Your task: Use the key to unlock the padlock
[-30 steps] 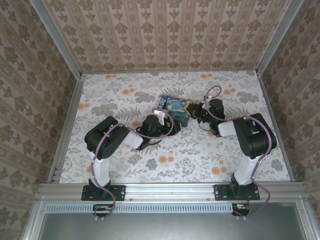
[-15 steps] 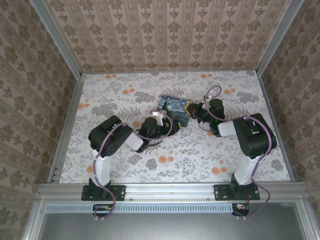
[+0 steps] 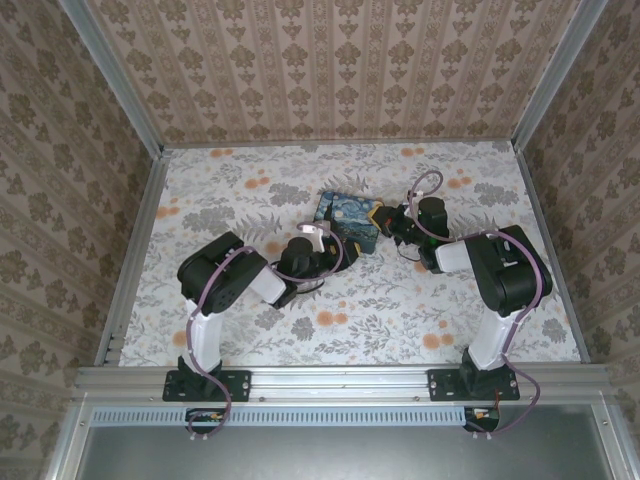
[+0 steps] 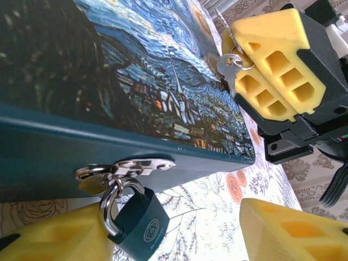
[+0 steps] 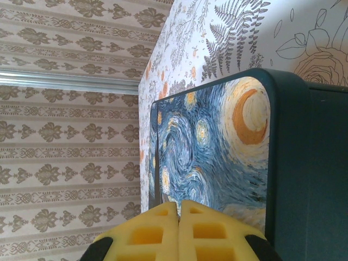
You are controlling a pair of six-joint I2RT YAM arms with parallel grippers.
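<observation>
Your left fingers (image 4: 285,231) stand open astride the padlock (image 4: 135,222) hung on the box (image 4: 136,70) front, likely to steady it, while your right fingers (image 4: 269,60) grip the key (image 4: 228,70) beside the box.

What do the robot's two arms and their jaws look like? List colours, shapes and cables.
Both the left arm and the right arm have bulky black joint housings, white link tubes and black base plates. A lilac cable loops along each. The jaws are chunky yellow blocks with rectangular hollows moulded in, mounted on black carriers.
</observation>
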